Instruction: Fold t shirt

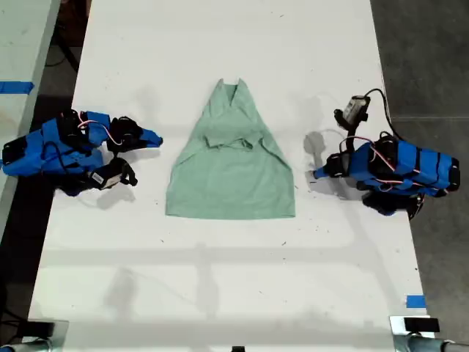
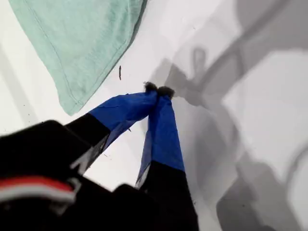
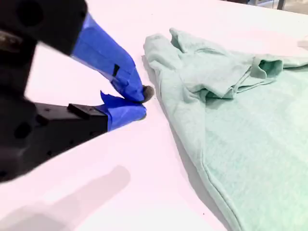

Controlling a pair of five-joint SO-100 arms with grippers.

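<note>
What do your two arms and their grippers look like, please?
Both arms have bright blue shells over black motor blocks, with thin red and white cables looped over the top. My first gripper and my second gripper each have tapered blue fingers with dark tips. Each arm carries a small black camera module.

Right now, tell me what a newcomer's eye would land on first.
The mint t shirt, partly folded into a tapered shape, lies on the table. Flanking it are my first gripper at the exterior view's right and my second gripper at its left, both shut and empty.
</note>
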